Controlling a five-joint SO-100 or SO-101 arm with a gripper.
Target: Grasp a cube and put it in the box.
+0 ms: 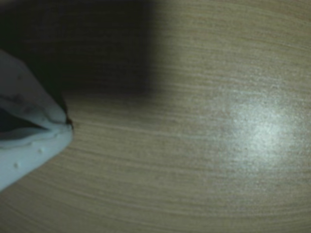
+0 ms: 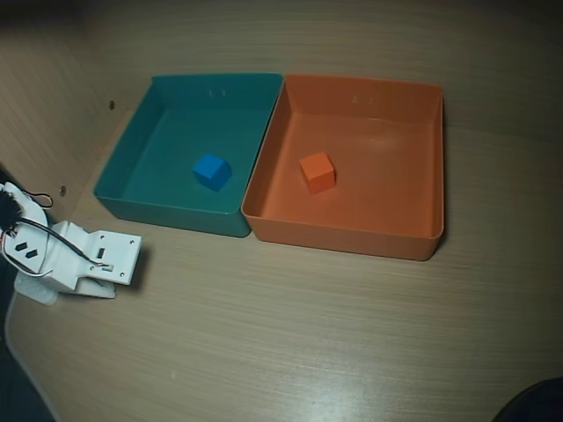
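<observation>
Cube [image 2: 317,170], small, orange and matte, sits inside the box [image 2: 352,237], a shallow square orange tray, left of its middle in the overhead view. Touching its left wall, a teal tray [image 2: 167,211] of like size holds a small blue cube [image 2: 212,170]. The white gripper [image 2: 110,274] lies low on the wood-grain table [image 2: 308,334], near left, just in front of the teal tray. In the wrist view, a pale blurred gripper [image 1: 68,125] edge enters from the left over glossy wood; its jaws stand shut.
</observation>
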